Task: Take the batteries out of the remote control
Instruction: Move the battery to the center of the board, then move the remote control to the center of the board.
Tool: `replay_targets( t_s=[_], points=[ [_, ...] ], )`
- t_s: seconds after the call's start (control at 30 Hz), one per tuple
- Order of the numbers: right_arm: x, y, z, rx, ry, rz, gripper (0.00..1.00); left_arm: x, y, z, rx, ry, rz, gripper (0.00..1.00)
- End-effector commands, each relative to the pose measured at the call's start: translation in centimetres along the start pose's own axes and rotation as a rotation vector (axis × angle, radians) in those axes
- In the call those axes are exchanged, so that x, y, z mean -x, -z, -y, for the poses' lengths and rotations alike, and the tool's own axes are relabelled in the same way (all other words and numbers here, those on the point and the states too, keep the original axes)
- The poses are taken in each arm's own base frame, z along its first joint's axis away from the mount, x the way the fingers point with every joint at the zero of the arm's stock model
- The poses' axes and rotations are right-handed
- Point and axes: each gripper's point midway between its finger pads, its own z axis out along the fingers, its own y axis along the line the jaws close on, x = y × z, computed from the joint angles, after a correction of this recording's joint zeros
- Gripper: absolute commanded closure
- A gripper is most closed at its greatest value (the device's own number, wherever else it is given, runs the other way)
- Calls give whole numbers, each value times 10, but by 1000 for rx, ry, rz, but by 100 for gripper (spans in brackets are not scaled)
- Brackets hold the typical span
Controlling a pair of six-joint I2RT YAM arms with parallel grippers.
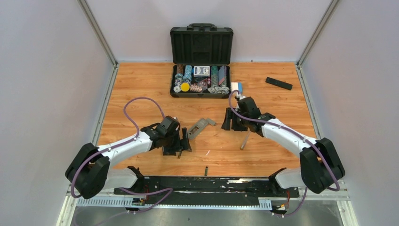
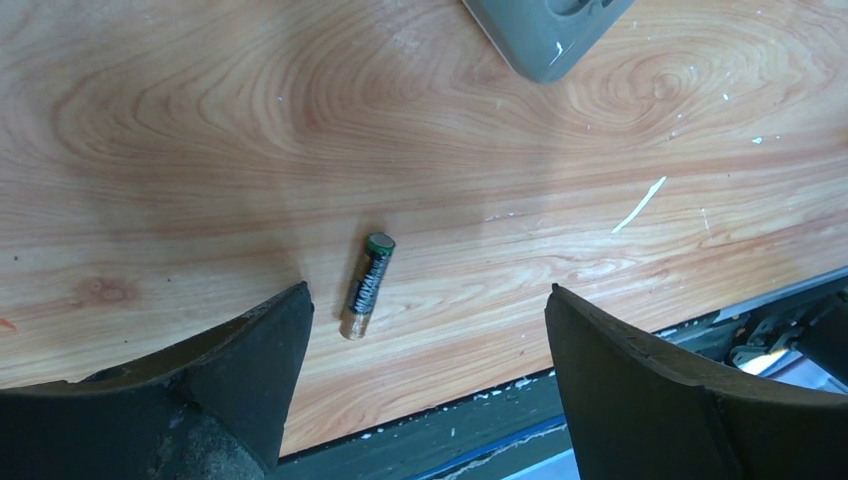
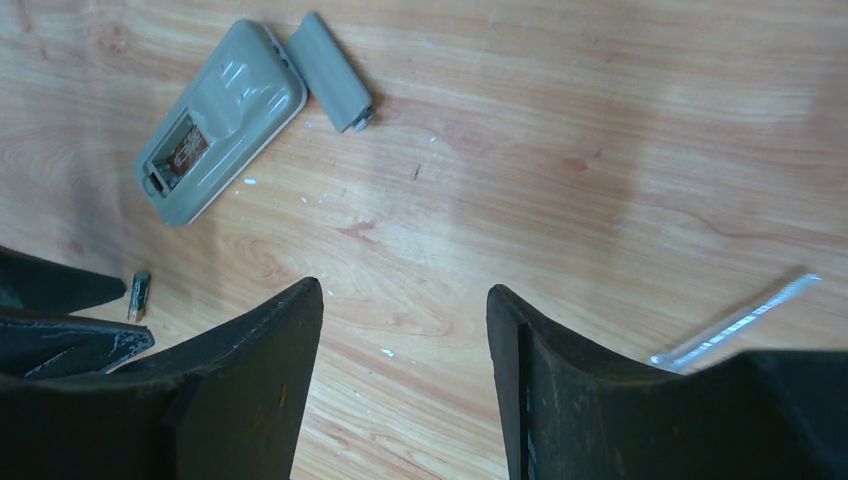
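Observation:
The grey remote (image 1: 199, 127) lies face down mid-table, its battery bay open, and shows in the right wrist view (image 3: 220, 120). Its grey cover (image 3: 335, 70) lies beside it. One battery (image 2: 368, 285), dark with a coppery end, lies on the wood between my left gripper's fingers, close to the left one; it also shows in the right wrist view (image 3: 139, 296). A second slim dark cylinder (image 1: 206, 170) lies near the front edge. My left gripper (image 2: 428, 292) is open and low over the table. My right gripper (image 3: 403, 288) is open and empty, to the right of the remote.
An open black case (image 1: 201, 61) holding chips and cards stands at the back centre. A black remote (image 1: 278, 83) lies at the back right. A clear plastic strip (image 1: 245, 140) lies under the right arm. The table's front edge (image 2: 480, 400) is close to the left gripper.

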Motion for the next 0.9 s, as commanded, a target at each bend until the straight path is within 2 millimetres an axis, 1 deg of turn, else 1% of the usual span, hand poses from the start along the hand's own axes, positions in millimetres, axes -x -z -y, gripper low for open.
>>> replay_targets(
  t_s=[0.0,0.03,0.07,0.1,0.17,0.2,0.27,0.33,0.43,0.47,0.5,0.53,0.6,0.7,0.87],
  points=[
    [55,30,12,-131,49,185,37,14,10,6,0,-42,59,5],
    [71,38,21,-191,39,237,37,18,12,4,12,-53,83,5],
    [81,44,31,-232,24,268,35,22,16,3,19,-67,104,4],
    [92,51,42,-276,3,300,29,25,19,3,26,-76,119,3],
    [112,64,64,-358,-58,361,22,31,26,5,31,-92,143,1],
    [124,72,80,-406,-105,399,19,35,28,5,38,-100,156,0],
    [143,88,107,-493,-209,472,17,42,32,7,47,-115,184,0],
    [160,98,133,-543,-317,522,16,47,36,10,44,-130,202,0],
    [180,106,168,-596,-468,536,16,53,40,13,46,-154,224,0],
    [185,105,180,-613,-499,522,16,56,41,14,45,-163,232,0],
    [194,104,190,-633,-526,515,16,57,43,15,44,-170,238,0],
    [200,107,206,-666,-577,524,16,59,44,15,46,-175,243,0],
    [208,104,231,-704,-658,527,16,60,45,16,45,-182,249,0],
    [219,95,258,-724,-768,523,16,60,45,17,44,-186,246,0],
    [237,71,294,-710,-924,491,16,58,47,14,46,-182,248,0]
  ],
)
